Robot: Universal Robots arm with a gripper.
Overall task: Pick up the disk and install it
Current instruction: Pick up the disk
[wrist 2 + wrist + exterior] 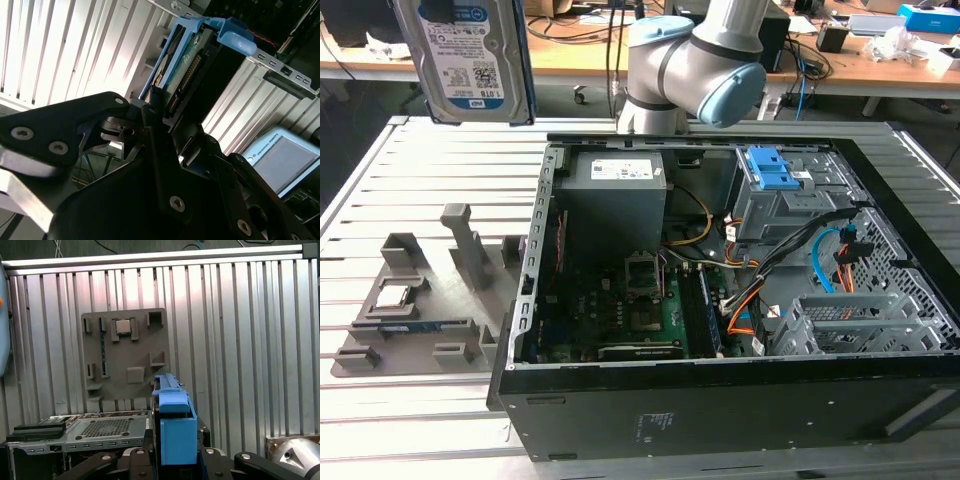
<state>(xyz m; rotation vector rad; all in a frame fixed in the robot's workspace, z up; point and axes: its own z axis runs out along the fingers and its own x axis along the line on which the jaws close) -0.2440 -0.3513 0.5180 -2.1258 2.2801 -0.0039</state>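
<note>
While the gripper [162, 107] holds it, the disk [466, 55] hangs clear above the table [430, 165].

Even room light is filling the exterior view, keeping the table [420, 170] pale while the case [720, 420] interior is lying in shade. In the second wrist view glare is washing out the table, and the gripper [162, 102] is sitting dark, nearly silhouetted. In the first wrist view the table is gleaming in stripes and the disk [176, 432] is glowing bright blue.
</note>
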